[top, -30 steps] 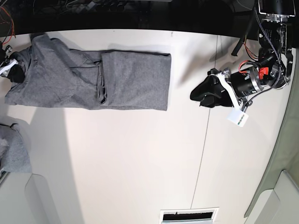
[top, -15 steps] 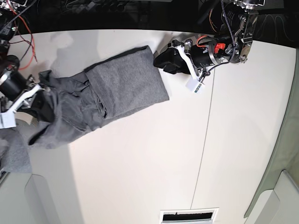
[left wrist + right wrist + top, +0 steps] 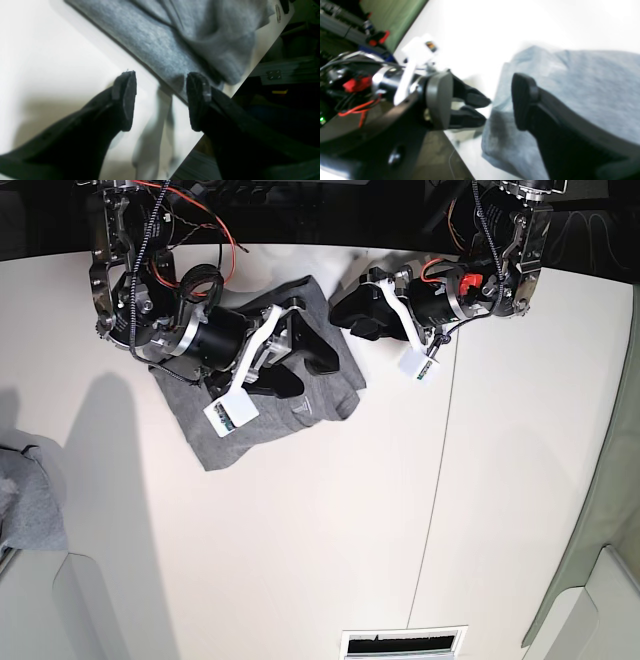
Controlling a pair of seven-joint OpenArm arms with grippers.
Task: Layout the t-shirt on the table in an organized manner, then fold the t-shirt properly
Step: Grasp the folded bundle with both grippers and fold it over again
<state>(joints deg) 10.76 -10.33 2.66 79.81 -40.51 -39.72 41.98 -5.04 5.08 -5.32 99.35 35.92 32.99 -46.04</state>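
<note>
- Right end effector (image 3: 316,376): its jaws stand apart over the t-shirt (image 3: 225,442), and no cloth is seen pinched between them. Of the two it is the nearer to the shirt's middle, with cloth on both sides of it in the base view.
- T-shirt: a folded, rumpled bundle on the tabletop (image 3: 300,550), mostly under the right arm (image 3: 185,330). One lobe reaches toward the lower left of the base view; another shows at the right, beside the small white mark (image 3: 302,408). The arm hides too much to settle the long axis of the whole bundle.
- Right-hand edge of the cloth: this strip runs steeply, from the top of the base view down and slightly right. It is the relation the next move seems to turn on, since it lies between the two end effectors.
- Left end effector (image 3: 352,318): open and empty, just beside the upper part of that edge. The shirt lies toward the left of the base view from it, so a short reach that way would probably meet cloth. The fingertips of both arms are close, so a clash looks possible if both close in together.
- Grey scrap of cloth (image 3: 32,505): well apart, at the left border of the base view, outside this move.
</note>
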